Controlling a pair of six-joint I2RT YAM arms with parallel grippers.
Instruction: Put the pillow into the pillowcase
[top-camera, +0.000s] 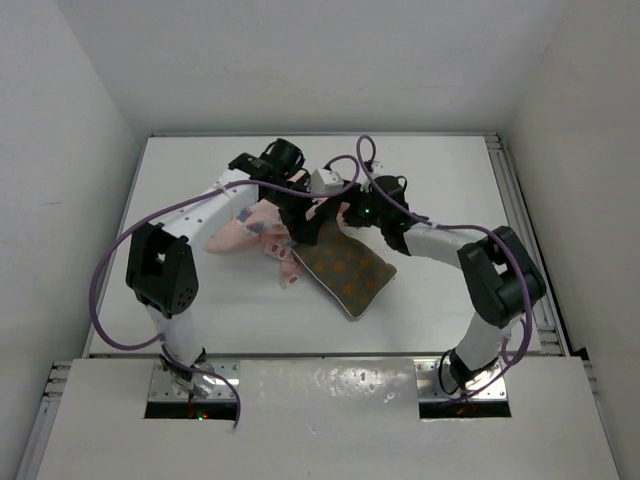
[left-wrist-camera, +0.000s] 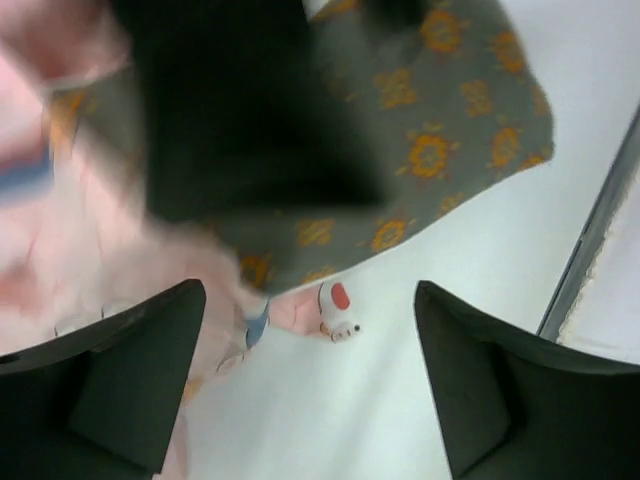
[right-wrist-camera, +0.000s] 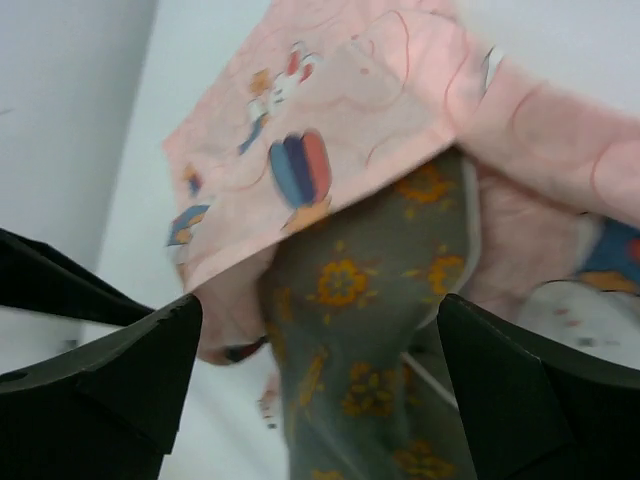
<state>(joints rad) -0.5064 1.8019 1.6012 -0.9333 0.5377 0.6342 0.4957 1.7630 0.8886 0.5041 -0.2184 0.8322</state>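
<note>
Top external view: the pillow lies mid-frame on the desk, its upper end under the pillowcase bunched to the left. Left end effector and right end effector both stand apart, gripping nothing. Unheld, the case may slip off the pillow. The arms hide how deep the pillow sits.

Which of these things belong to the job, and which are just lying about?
Part of the job:
- pillow, one end tucked under the pink cloth
- pillowcase, bunched up beside it
- left pincer, open
- right pincer, open

Just there:
- table
- purple cables looping off the arms
</note>
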